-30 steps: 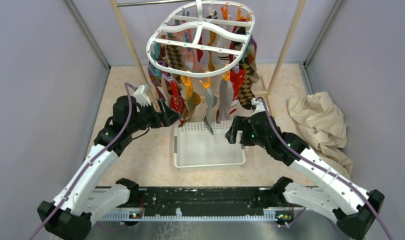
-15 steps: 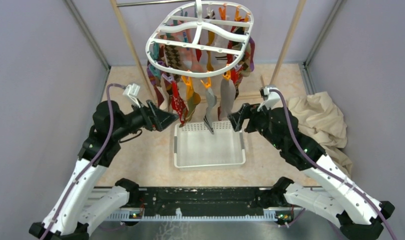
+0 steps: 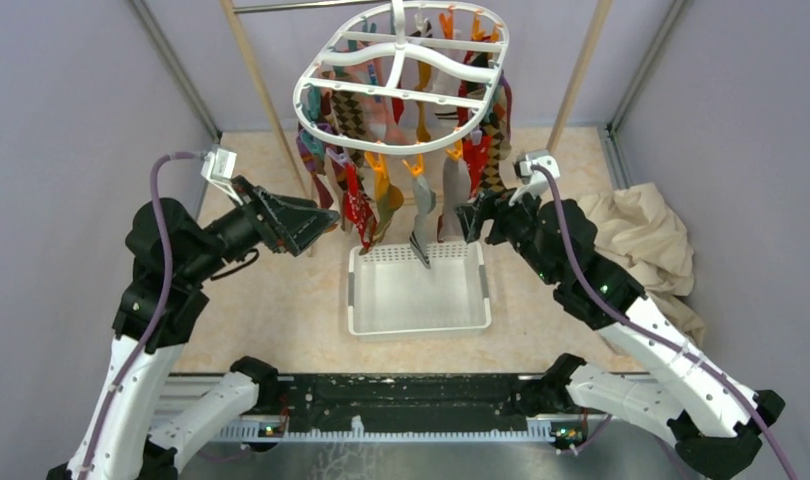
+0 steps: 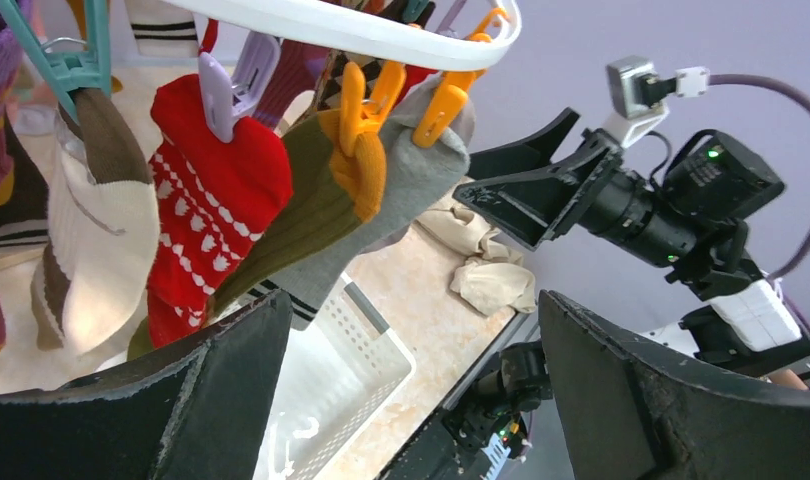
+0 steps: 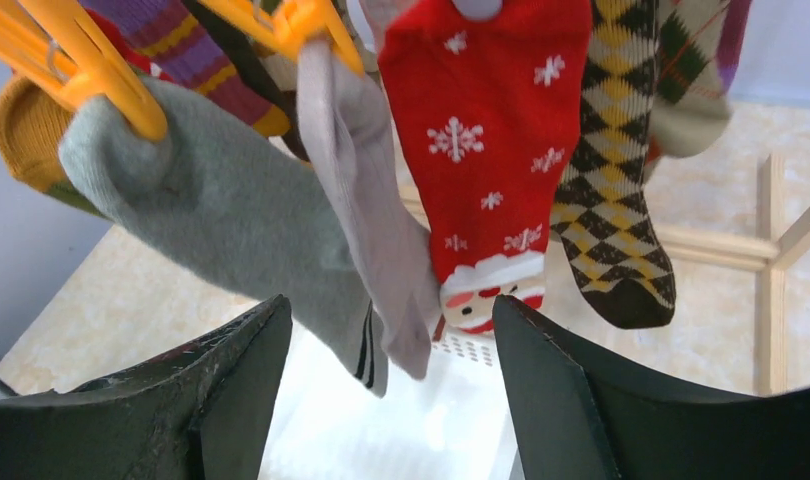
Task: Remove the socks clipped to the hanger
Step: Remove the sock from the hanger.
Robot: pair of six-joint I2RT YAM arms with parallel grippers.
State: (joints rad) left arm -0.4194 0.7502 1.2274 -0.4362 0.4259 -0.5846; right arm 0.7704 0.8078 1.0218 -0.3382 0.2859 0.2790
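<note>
- Step in hand: approach for a first pull. All socks (image 3: 359, 205) in view are clipped to the hanger (image 3: 303, 98), which hangs from the wooden pole rack (image 3: 256, 90) above the far middle of the bench (image 3: 281, 320).
- Left hand (image 3: 326, 222): fingers spread fully wide, nothing between them. It is raised beside the hanger's left side, facing a red patterned sock (image 4: 216, 200) and an olive sock with an orange cuff (image 4: 311, 215), and touches neither.
- Right hand (image 3: 471, 222): fingers well apart, holding nothing. It sits just below the row nearest it, with the toes of a grey sock (image 5: 221, 220) and a red snowflake Santa sock (image 5: 486, 150) hanging over the gap. A brown argyle sock (image 5: 611, 200) hangs further right.
- Judgement: the right hand is the better placed. Next move calls for a short rise so one toe sits between the fingers, a firm close, then a downward tug to slip it from its clip.
- Risk: catching two socks at once, or setting the frame swinging.
- Container: white slotted basket (image 3: 418, 325) at mid-bench, under the hanger's near rim. No sock lies in it that I can see; one dark toe dangles over its far wall.
- Cream cloth heap (image 3: 636, 245) at the bench's right edge, well apart.
</note>
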